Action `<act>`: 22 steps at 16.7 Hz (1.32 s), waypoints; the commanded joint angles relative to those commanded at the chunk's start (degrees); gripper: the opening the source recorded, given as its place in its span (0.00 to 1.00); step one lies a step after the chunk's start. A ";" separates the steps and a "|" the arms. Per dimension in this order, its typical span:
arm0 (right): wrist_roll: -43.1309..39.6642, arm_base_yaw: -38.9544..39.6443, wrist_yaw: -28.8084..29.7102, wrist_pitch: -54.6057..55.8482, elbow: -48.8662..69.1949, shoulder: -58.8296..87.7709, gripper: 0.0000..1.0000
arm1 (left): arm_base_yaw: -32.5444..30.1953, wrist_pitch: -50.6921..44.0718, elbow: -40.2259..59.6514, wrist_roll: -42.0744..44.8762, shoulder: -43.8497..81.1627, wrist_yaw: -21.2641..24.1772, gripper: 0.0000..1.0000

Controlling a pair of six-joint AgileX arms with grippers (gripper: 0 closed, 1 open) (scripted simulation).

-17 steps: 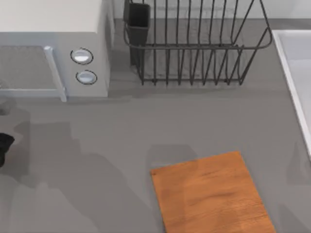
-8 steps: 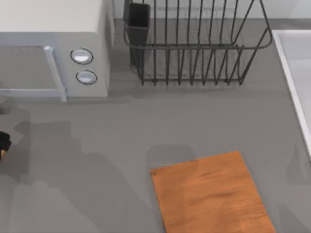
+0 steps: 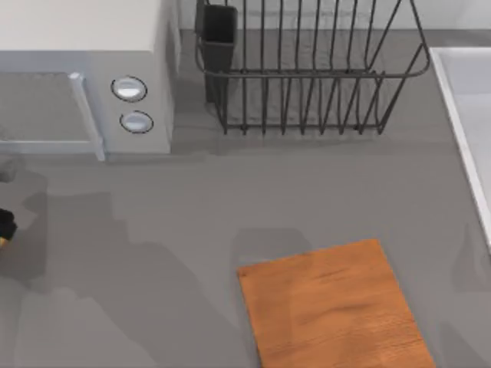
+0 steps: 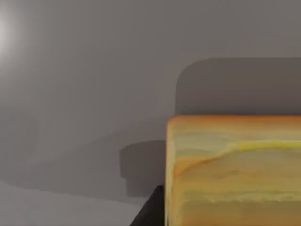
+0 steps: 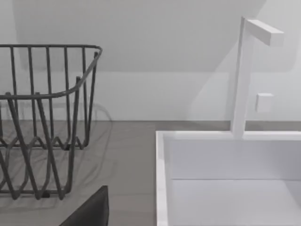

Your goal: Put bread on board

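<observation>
The bread (image 4: 235, 172), a golden-yellow chunk with a browner crust, sits very close in the left wrist view and casts a shadow on the grey table below. A black finger (image 4: 150, 212) presses against its side. In the top view my left gripper (image 3: 4, 226) shows as a dark tip at the far left edge of the table, shut on the bread, with an orange sliver of the bread (image 3: 2, 242) under it. The board (image 3: 334, 307), flat orange-brown wood, lies at the front right, far from the left gripper. A dark part of my right gripper (image 5: 89, 212) shows near the sink.
A white microwave (image 3: 84, 77) stands at the back left and a dark wire dish rack (image 3: 307, 69) at the back middle. A white sink (image 3: 468, 115) with a faucet (image 5: 242, 75) runs along the right edge. Grey tabletop (image 3: 176, 222) lies between the left gripper and the board.
The left gripper's dark tip has drawn back a little toward the left edge of the top view, and an orange sliver of bread now shows beneath it.
</observation>
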 joint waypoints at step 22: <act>0.00 0.00 0.00 0.00 0.00 0.00 1.00 | -1.19 -21.71 13.35 -3.33 -8.43 -1.41 0.00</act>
